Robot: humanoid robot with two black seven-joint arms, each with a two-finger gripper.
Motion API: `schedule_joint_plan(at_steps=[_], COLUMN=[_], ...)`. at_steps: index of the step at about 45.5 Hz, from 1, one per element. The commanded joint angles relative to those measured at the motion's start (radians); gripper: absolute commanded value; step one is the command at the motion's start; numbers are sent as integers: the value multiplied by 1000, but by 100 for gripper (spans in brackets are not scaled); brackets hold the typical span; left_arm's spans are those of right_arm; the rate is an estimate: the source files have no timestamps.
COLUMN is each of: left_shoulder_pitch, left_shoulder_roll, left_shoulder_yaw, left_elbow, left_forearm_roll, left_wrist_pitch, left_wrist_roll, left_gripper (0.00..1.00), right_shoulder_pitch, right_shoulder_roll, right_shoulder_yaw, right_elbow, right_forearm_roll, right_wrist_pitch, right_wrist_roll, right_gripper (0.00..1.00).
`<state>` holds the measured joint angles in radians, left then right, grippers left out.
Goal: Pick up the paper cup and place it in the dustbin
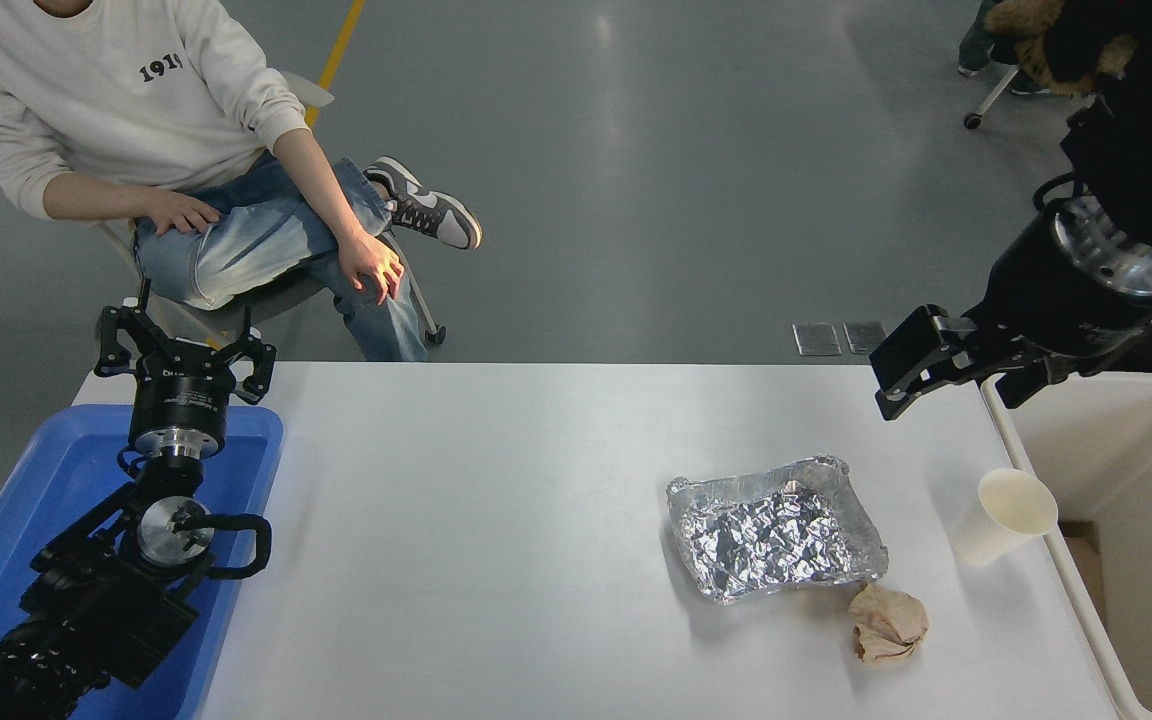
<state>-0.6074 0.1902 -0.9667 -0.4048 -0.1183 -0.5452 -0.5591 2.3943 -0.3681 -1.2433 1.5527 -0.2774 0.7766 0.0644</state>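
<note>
The paper cup [1011,515] stands upright and alone on the white table [496,520], close to its right edge and beside the dustbin. The dustbin [1121,440] is the large cream-white bin off the table's right side, partly cut off by the picture's edge. My right gripper [911,375] hangs in the air above the table's far right corner, up and to the left of the cup. It looks open and holds nothing. My left gripper [186,360] is parked open over the far end of the blue bin at the lower left.
A crumpled silver foil tray [776,530] lies left of the cup, with a brown paper ball [888,622] just in front of it. A blue plastic bin [56,480] sits at the left edge. A person [136,110] sits beyond the far left corner.
</note>
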Motion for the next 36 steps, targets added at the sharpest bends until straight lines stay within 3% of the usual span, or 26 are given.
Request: schedule_joint_plan(at_steps=[1, 12, 16, 23, 32, 36], left_shoulder_pitch=[0, 0, 0, 0, 0, 0], left_shoulder_roll=[0, 0, 0, 0, 0, 0], left_shoulder_yaw=[-1, -1, -1, -1, -1, -1], left_elbow=[0, 1, 0, 0, 0, 0], left_forearm_roll=[-1, -1, -1, -1, -1, -1], left_wrist_pitch=[1, 1, 1, 1, 1, 1], left_wrist_roll=[-1, -1, -2, -2, -1, -2], left_gripper=[99, 99, 99, 99, 99, 99], right_shoulder_pitch=[-63, -219, -294, -423, -650, -744], right_shoulder_roll=[6, -6, -8, -17, -107, -133], right_shoulder_yaw=[-15, -31, -31, -31, -18, -2], right_elbow=[-6, -74, -124, -246, -477, -571], right_forearm_roll=[9, 11, 6, -26, -305, -368], right_wrist_pitch=[-49, -299, -338, -355, -390, -402], right_wrist_roll=[-3, -17, -38, -40, -37, -31], right_gripper=[100, 100, 100, 100, 100, 100])
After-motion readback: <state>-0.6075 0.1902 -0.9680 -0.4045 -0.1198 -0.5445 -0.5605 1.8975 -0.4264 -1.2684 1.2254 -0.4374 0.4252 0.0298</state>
